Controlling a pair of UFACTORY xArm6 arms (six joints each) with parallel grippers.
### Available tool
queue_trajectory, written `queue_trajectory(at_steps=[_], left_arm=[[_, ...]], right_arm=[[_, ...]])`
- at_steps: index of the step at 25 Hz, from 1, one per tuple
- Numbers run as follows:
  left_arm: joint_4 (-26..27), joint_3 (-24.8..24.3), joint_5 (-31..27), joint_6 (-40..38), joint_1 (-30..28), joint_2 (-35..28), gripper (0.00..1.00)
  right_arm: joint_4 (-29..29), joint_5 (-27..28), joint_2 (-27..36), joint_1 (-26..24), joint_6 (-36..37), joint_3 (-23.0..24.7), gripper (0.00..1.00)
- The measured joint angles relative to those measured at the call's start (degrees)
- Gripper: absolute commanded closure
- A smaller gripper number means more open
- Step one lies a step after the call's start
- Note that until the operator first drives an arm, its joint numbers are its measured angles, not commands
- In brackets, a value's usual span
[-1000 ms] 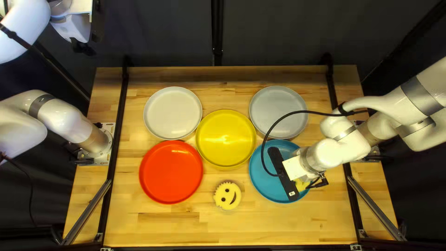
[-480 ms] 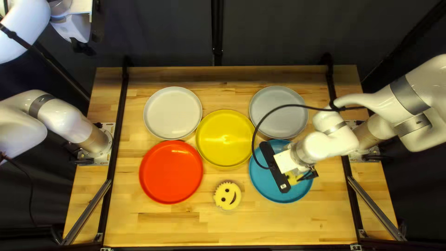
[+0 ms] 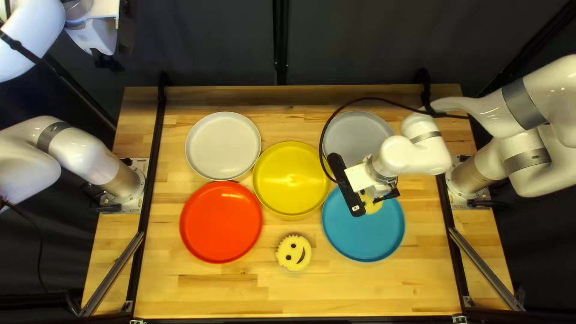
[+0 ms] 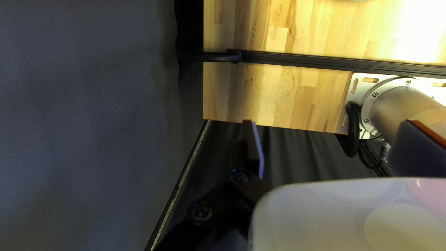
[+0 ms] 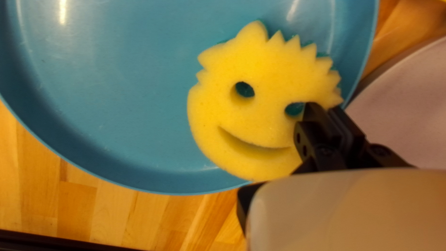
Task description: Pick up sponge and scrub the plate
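- The sponge (image 5: 265, 123) has just slid across the blue plate (image 3: 363, 234) with the right claw (image 5: 326, 110); in the top left view it went from the plate's lower right to its upper part, at right of centre in the frame.
- That reads as a scrubbing stroke under way. Pickup seems done; the next move probably calls for a return sweep, since going on could push the foam over the rim towards the grey plate (image 3: 354, 141).
- The right claw is pinching the sponge's edge beside an eye hole, face up.
- The left claw (image 4: 331, 125) is spread, holding nothing, its arm parked at the upper left.
- A spare sponge (image 3: 294, 252) sits unmoved on the counter (image 3: 288, 294), lower centre.
- One tiny pale label (image 3: 355, 208) marks the black bar (image 3: 345, 183) on the right arm; its writing is too small to read.
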State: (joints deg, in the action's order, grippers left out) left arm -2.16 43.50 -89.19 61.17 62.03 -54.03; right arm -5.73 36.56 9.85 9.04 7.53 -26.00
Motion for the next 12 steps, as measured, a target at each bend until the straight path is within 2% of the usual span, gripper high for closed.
queue_trajectory(at_steps=[12], left_arm=[[0.0, 0.0, 0.0, 0.0, 0.0, 0.0, 0.00]], right_arm=[[-2.6, 2.2, -6.5, 11.0, -9.7, -7.6, 1.00]])
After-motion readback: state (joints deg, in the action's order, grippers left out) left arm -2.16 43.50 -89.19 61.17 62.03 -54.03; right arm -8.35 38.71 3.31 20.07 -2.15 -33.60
